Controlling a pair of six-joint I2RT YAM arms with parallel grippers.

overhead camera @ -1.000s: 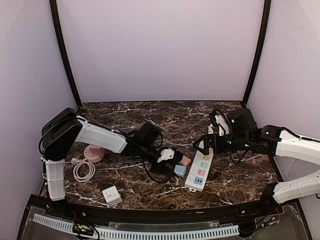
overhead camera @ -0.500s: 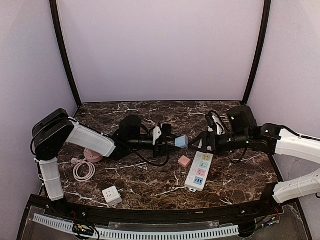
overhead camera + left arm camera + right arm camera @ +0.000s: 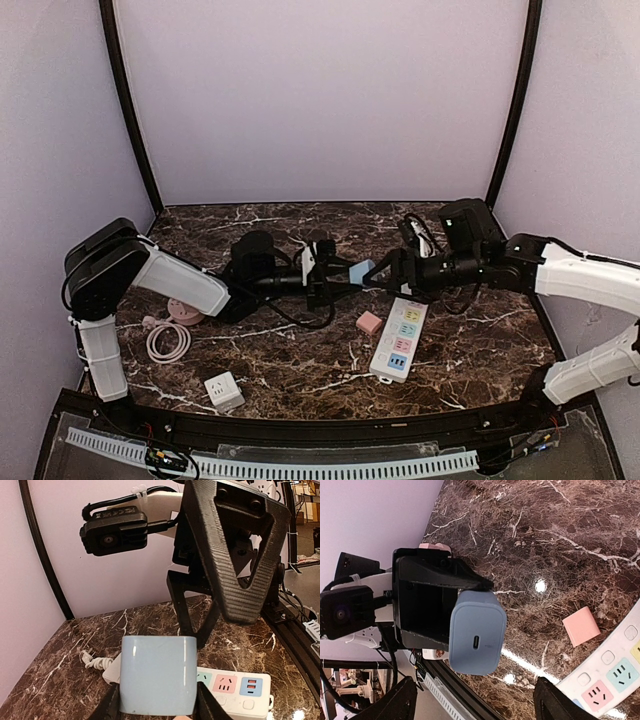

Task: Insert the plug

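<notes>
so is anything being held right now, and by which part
The left tool grips the blue charger by its opposite sides; the right tool is open, holding nothing.

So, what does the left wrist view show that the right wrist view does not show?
Only the left wrist view: the right claw from the front, with its camera, and a white coiled cord on the marble table. Only the right wrist view: the pink charger lying flat, and the port on the blue charger. Both: the blue charger in the shut left claw, and the power strip.
</notes>
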